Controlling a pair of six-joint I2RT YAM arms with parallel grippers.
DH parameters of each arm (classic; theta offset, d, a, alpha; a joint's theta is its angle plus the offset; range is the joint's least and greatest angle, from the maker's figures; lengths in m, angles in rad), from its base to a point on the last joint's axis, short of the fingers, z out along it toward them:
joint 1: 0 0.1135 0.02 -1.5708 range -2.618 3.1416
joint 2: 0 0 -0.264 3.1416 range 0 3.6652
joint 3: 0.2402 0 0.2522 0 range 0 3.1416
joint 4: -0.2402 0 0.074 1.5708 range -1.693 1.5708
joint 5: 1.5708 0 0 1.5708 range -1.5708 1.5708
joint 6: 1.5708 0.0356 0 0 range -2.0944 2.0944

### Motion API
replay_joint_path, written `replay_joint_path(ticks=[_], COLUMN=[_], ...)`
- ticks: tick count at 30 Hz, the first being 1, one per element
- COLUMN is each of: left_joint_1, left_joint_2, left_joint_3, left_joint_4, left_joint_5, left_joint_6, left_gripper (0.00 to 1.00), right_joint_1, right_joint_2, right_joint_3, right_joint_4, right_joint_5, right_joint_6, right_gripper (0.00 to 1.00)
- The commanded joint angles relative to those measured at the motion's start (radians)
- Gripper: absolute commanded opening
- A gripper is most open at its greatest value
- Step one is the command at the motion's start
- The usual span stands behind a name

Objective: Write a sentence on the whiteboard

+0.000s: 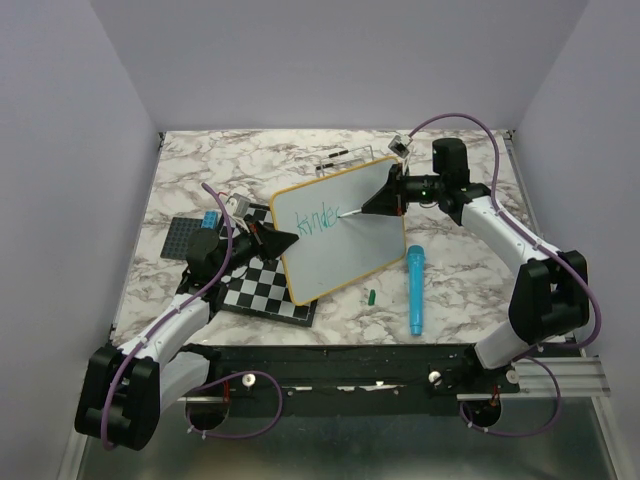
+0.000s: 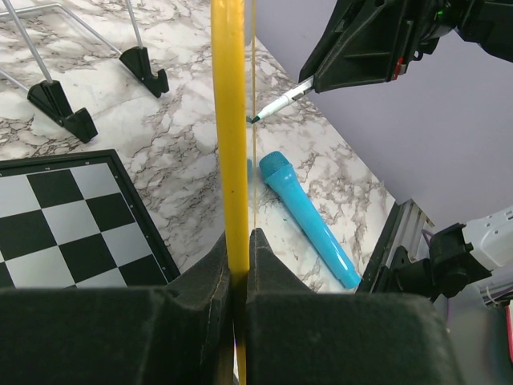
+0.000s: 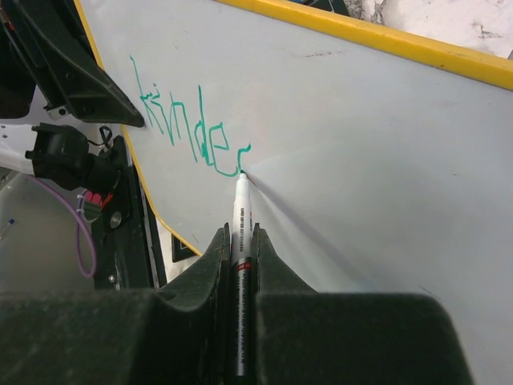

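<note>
Steadiness counts: left gripper [image 2: 239, 241], clenched on the whiteboard [image 1: 340, 235] edge, should brace firmly while right gripper [image 3: 240, 237], grasping the marker [image 3: 241, 204], presses lightly beyond the green lettering [image 3: 200, 144].

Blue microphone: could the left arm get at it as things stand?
Probably not: the left pincer is shut on the whiteboard, which also lies between it and the microphone.

The whiteboard [image 1: 350, 250] hides the checkered board's [image 1: 258, 290] right part.
</note>
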Motion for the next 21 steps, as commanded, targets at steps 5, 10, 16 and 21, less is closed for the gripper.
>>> replay_joint_path(ticks=[5,10,16,21], left_joint_1=[-0.009,-0.009,-0.009,-0.009], left_joint_2=[-0.025,-0.025,-0.025,-0.025], left_joint_3=[0.018,0.018,0.018,0.020], left_joint_4=[0.058,0.058,0.059,0.056], left_joint_5=[0.035,0.035,0.035,0.035], left_joint_6=[0.034,0.034,0.036,0.036], left_gripper=[0.00,0.00,0.00,0.00], right_joint_1=[-0.011,-0.011,-0.017,-0.029], right_joint_2=[-0.015,-0.018,-0.027,-0.032], right_joint_3=[-0.005,-0.010,-0.011,-0.015], right_joint_4=[-0.018,-0.032,-0.032,-0.032], right_joint_5=[0.070,0.062,0.079,0.079], right_joint_6=[-0.029,-0.029,-0.029,-0.029], right_gripper=[0.01,0.01,0.01,0.01])
